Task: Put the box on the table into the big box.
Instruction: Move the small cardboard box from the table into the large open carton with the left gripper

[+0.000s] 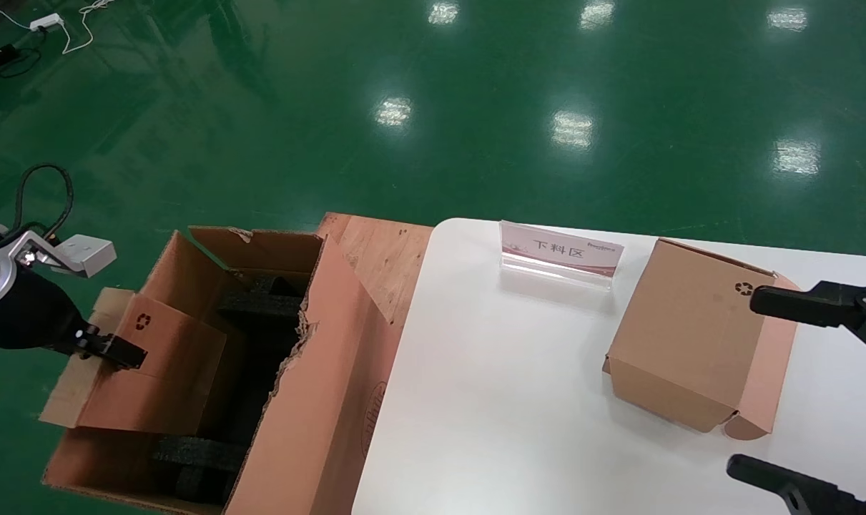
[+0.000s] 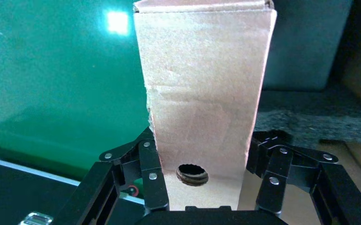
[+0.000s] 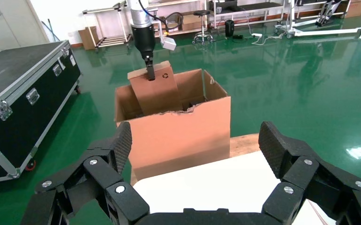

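The slim brown box [image 1: 154, 365] is held tilted, partly inside the big box [image 1: 318, 372], at its left side, with its recycling mark facing the table. My left gripper [image 1: 111, 349] is shut on its upper edge. The left wrist view shows the fingers [image 2: 153, 173] on either side of the box's narrow face [image 2: 202, 93] with the round hole, and black foam [image 2: 310, 117] beside it. My right gripper [image 1: 744, 383] is open and empty over the table's right side. Its own view [image 3: 195, 140] looks across at the big box [image 3: 178, 136] and the held box [image 3: 157, 91].
A cube-like cardboard box [image 1: 697, 336] with tuck flaps sits on the white table [image 1: 511, 400] near my right fingers. A clear sign stand [image 1: 560, 252] is at the table's back edge. A wooden board [image 1: 379, 250] lies beside the big box. A black case [image 3: 19, 93] stands farther off.
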Tool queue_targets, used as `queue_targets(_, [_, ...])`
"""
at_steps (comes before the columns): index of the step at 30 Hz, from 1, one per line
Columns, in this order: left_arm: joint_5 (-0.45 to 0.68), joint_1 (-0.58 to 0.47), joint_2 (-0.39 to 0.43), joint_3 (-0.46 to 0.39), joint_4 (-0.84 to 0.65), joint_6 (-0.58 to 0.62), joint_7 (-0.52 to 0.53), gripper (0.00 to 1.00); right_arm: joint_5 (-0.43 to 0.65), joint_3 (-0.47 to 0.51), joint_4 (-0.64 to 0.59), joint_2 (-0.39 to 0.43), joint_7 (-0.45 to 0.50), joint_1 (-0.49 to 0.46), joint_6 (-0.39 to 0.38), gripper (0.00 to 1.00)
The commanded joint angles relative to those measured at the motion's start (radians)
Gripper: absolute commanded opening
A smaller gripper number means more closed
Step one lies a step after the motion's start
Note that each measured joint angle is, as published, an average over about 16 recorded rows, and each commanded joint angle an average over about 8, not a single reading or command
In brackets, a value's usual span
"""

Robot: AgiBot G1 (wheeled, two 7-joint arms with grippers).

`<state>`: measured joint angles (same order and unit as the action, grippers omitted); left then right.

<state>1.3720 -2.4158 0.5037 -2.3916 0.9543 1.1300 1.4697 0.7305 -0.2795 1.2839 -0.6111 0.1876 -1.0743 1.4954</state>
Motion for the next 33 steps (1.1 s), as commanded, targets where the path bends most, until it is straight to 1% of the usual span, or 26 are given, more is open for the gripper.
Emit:
queue_targets(1, [0.009, 0.016, -0.001, -0.001, -0.017, -0.016, -0.010, 0.00, 0.000, 0.000, 0.000, 0.000, 0.000, 0.000, 0.000, 1.00])
queue_targets(9, [0.002, 0.095, 0.021, 0.017, -0.060, -0.062, -0.030, 0.00, 0.000, 0.000, 0.000, 0.000, 0.000, 0.000, 0.000, 1.00])
queue_targets(19, [-0.024, 0.175, 0.060, 0.053, -0.090, -0.079, -0.031, 0.00, 0.000, 0.000, 0.000, 0.000, 0.000, 0.000, 0.000, 1.00])
queue_targets(20, [-0.026, 0.182, 0.064, 0.057, -0.092, -0.079, -0.031, 0.02, 0.000, 0.000, 0.000, 0.000, 0.000, 0.000, 0.000, 1.00])
queue_targets(21, [-0.027, 0.188, 0.068, 0.061, -0.093, -0.080, -0.030, 0.12, 0.000, 0.000, 0.000, 0.000, 0.000, 0.000, 0.000, 1.00])
queue_targets(27, [-0.028, 0.228, 0.091, 0.080, -0.108, -0.088, -0.026, 0.88, 0.000, 0.000, 0.000, 0.000, 0.000, 0.000, 0.000, 1.00])
queue_targets(28, [-0.028, 0.233, 0.094, 0.082, -0.111, -0.091, -0.026, 0.98, 0.000, 0.000, 0.000, 0.000, 0.000, 0.000, 0.000, 1.00])
queue_targets(29, [-0.028, 0.239, 0.097, 0.085, -0.113, -0.093, -0.026, 1.00, 0.000, 0.000, 0.000, 0.000, 0.000, 0.000, 0.000, 1.00])
queue_targets(33, [-0.027, 0.254, 0.105, 0.090, -0.121, -0.099, -0.026, 1.00, 0.000, 0.000, 0.000, 0.000, 0.000, 0.000, 0.000, 1.00])
